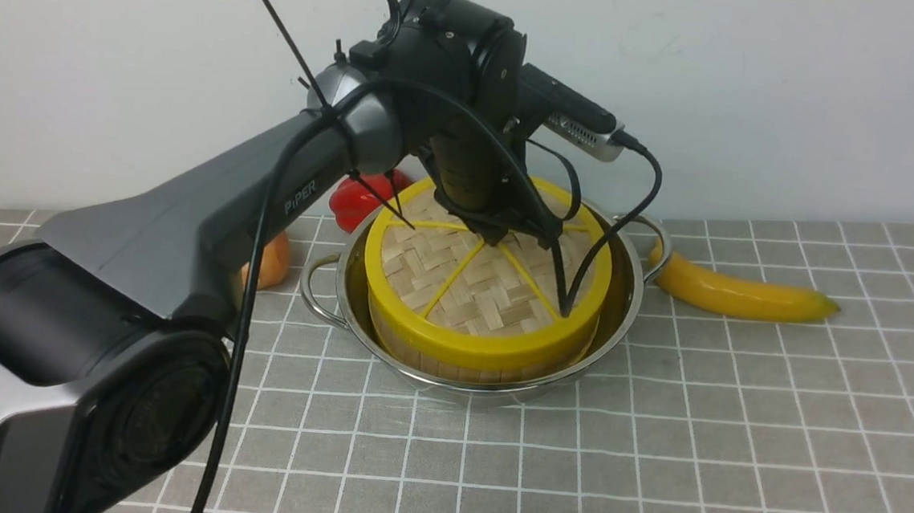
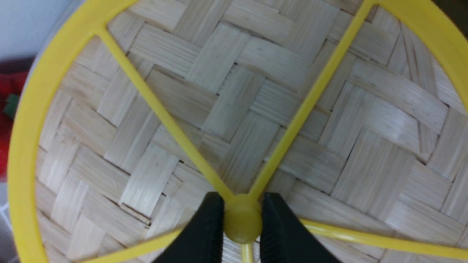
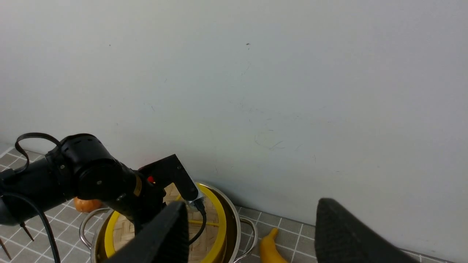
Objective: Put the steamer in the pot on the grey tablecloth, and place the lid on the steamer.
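Now lid (image 1: pixel 463 289) on steamer (image 1: pixel 449 363); steamer in pot (image 1: pixel 625 299).

1. A plain off-white wall (image 1: pixel 798 95) fills the whole background, smooth and matte.
2. Faint scuff marks (image 3: pixel 268 140) and a tiny dark speck (image 3: pixel 248 44) show on it.
3. Light falls soft and even.

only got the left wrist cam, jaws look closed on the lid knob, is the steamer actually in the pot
Observer: Yes. The front view shows the steamer inside the pot, with the lid on top of it.
Operator: where's the right arm
Observer: It is not in the front view. Its wrist camera shows the right gripper open, with nothing between its fingers.
Operator: anything near the pot
Observer: A banana lies beside its right handle, and a red pepper sits behind it on the left.
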